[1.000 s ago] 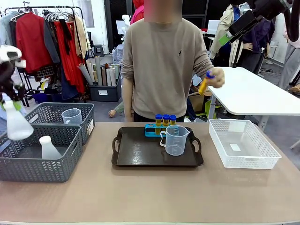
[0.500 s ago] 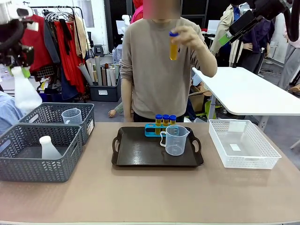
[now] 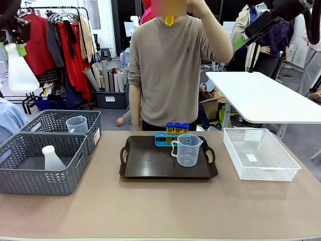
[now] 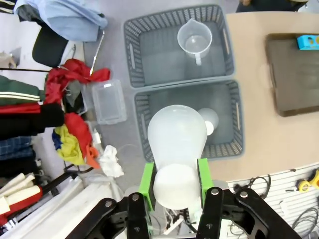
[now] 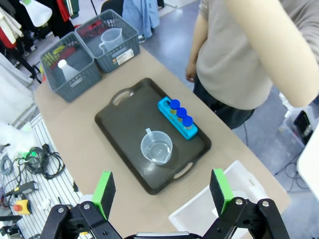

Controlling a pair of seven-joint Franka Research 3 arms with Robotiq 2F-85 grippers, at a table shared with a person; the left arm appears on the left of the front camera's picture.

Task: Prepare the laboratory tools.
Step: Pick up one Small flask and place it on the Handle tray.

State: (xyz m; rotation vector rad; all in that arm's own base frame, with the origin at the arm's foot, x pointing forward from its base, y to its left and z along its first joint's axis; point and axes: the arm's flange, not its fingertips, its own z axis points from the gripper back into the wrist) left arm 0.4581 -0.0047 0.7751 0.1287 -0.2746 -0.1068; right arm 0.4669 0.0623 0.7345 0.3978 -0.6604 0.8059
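High beyond the left edge of the table (image 3: pixel 160 211), the left gripper (image 4: pixel 174 179) has its green pads clamped partway shut on the neck of a white translucent conical flask (image 3: pixel 20 70), which hangs in the air with its wide end down. Two grey mesh baskets (image 3: pixel 40 178) sit together at the table's left edge. The nearer one holds a second conical flask (image 3: pixel 51 158) standing upright, the farther one a clear beaker (image 3: pixel 76 124). A dark tray (image 3: pixel 145 168) lies at the table's middle. A blue tube rack (image 3: pixel 160 140) carrying three yellow tubes with blue caps (image 3: pixel 177 128) stands at its far edge, and a clear measuring beaker with handle (image 3: pixel 188 149) stands just in front, toward the tray's far right corner. Behind the table's far edge a person raises a hand (image 3: pixel 198 7) holding another yellow tube (image 3: pixel 169 20). A white mesh basket (image 3: pixel 261 155) sits at the table's right edge. The right gripper (image 5: pixel 162 191) hovers high above the table, fingers spread wide with nothing between them
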